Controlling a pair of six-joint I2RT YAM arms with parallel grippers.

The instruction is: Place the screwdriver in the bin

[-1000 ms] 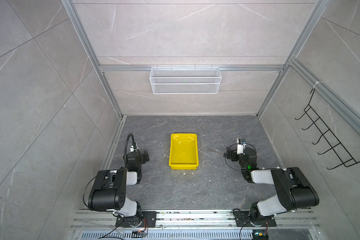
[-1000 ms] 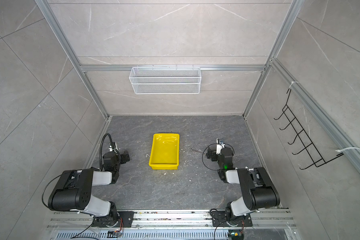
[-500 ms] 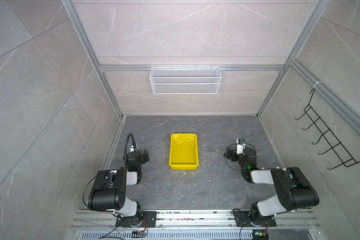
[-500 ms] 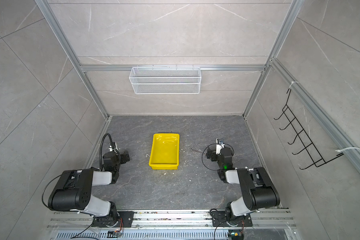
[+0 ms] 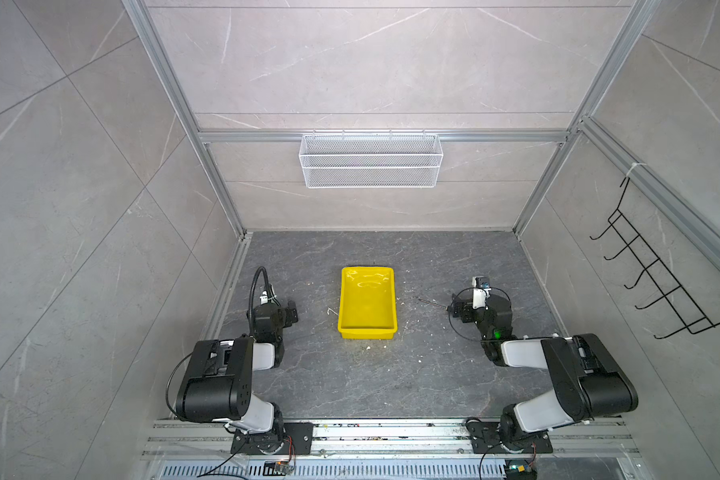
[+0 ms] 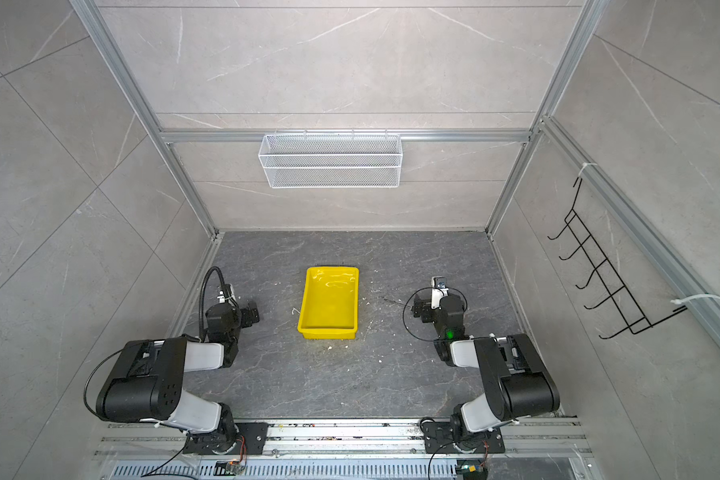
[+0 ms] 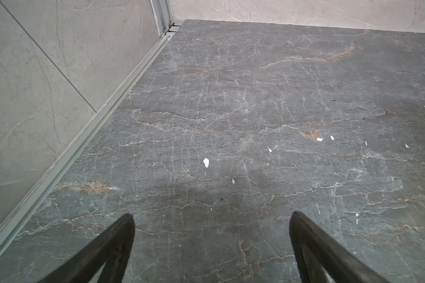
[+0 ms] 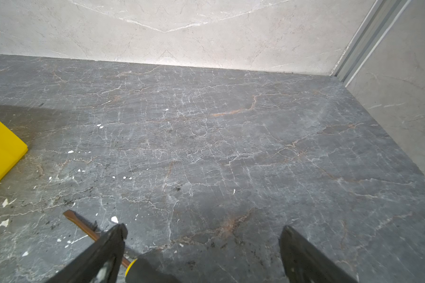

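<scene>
My right jaws stand wide apart, empty, over the screwdriver (image 8: 84, 226) lying flat on the tabletop (image 8: 231, 147) toward its right edge, handle between them, shaft slanting toward the bin (image 8: 0, 147), far from my left arm (image 5: 225, 365).

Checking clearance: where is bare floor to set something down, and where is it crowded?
Free: floor between bin and back wall, the wide patch on the bin's near side, and the strip between bin and left gripper. Crowded: right of the bin, where the screwdriver lies by the open right gripper.
</scene>
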